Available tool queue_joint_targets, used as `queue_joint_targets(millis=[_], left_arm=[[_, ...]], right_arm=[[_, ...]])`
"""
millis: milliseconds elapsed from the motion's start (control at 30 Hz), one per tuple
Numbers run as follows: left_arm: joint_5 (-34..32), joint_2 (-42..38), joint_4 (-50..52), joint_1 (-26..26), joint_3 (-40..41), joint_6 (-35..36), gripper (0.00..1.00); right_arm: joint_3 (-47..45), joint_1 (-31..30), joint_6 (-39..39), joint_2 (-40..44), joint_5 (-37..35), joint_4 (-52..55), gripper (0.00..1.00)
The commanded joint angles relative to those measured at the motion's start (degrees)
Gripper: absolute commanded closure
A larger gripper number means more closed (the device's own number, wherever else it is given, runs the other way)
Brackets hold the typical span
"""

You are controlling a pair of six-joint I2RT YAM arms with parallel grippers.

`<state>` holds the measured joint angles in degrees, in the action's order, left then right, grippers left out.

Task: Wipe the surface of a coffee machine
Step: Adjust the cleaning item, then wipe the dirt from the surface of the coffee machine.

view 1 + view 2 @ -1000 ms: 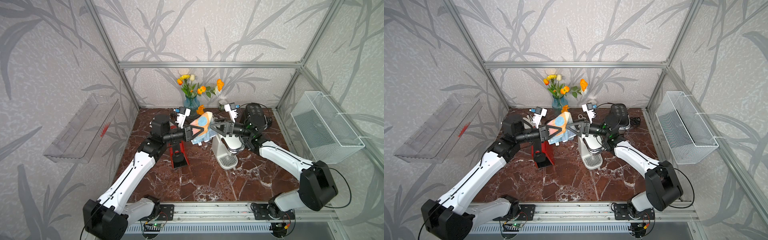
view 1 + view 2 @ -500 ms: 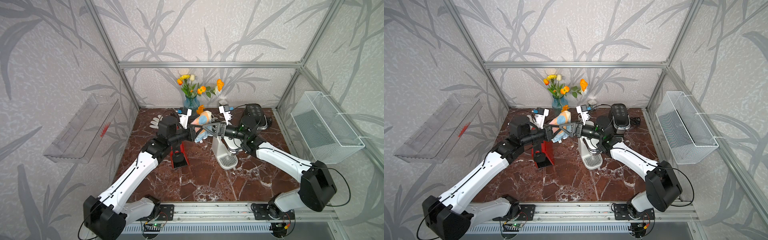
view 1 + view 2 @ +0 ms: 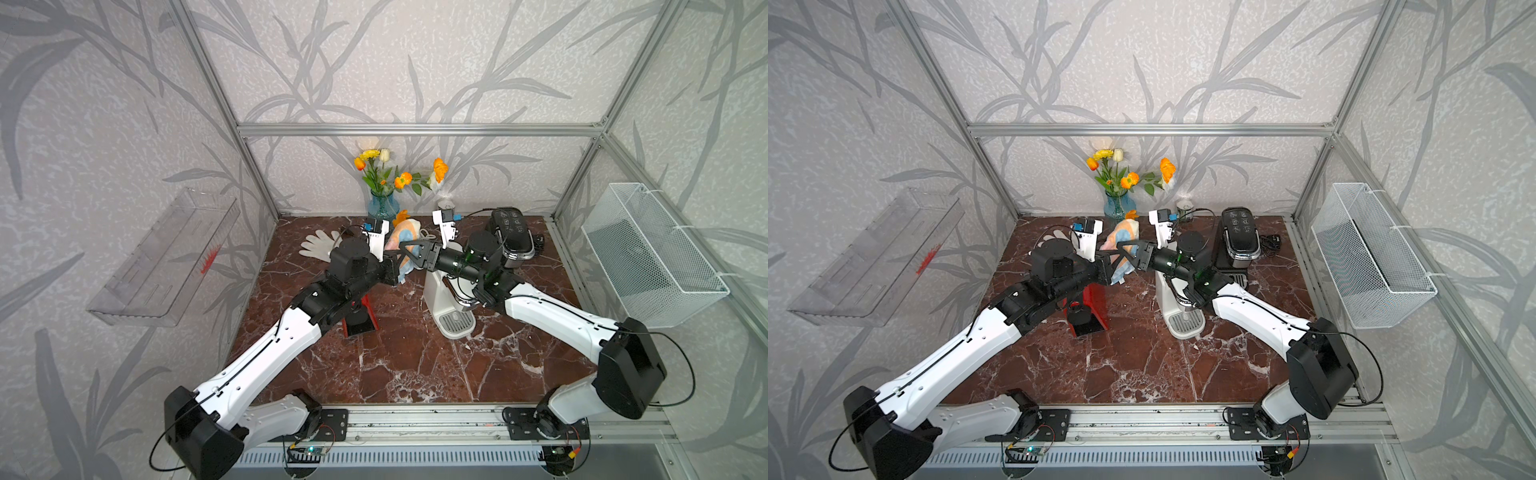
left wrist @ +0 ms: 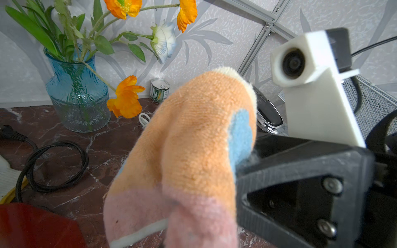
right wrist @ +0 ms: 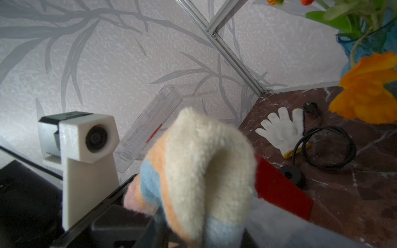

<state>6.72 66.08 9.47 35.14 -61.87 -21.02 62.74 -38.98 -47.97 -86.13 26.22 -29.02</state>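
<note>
Cloth (image 4: pixel 193 139) in closed left claw (image 3: pixel 397 269); in left wrist view, right claw (image 4: pixel 243 169) against it, grip unclear.

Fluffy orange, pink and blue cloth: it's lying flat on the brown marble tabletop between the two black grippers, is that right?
Not quite. The fluffy orange, pink and blue cloth is not lying flat on the brown marble tabletop. It is held up in the air above it, bunched, between the left gripper and the right gripper. Both top views show this.
</note>
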Motion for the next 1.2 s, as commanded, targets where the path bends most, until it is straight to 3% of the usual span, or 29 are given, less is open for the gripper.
queue_joint_targets(millis=[0, 133, 233, 400, 767, 967, 1167], left_arm=[[-1.39, 1.83, 1.55, 0.51, -1.24, 1.89, 0.92], [-3.67, 0.79, 4.32, 0.38, -1.24, 3.38, 0.63], [-6.66, -0.39, 6.73, 0.18, -0.81, 4.09, 0.46], [-10.20, -2.83, 11.31, -2.02, -0.04, 4.66, 0.28], [-8.96, -12.57, 15.97, -14.76, 5.78, -1.48, 0.25], [-7.74, -12.65, 18.03, -19.44, 8.17, -6.54, 0.25], [-4.97, -12.60, 15.93, -23.82, 12.70, -10.14, 0.25]], right_arm=[[2.29, -2.33, 0.05, 0.80, 2.83, -4.32, 0.80], [1.96, -2.33, 2.15, 1.52, 1.70, -1.21, 1.00], [1.40, -2.24, 4.65, 2.40, 1.03, 1.92, 1.00], [-0.42, -2.15, 8.30, 4.65, -0.08, 6.25, 1.00], [-4.53, -4.22, 17.78, 10.02, 3.61, 16.77, 1.00], [-6.42, -12.16, 21.90, 10.77, 1.45, 22.18, 1.00], [-12.33, -18.90, 18.74, 9.07, -2.31, 20.59, 1.00]])
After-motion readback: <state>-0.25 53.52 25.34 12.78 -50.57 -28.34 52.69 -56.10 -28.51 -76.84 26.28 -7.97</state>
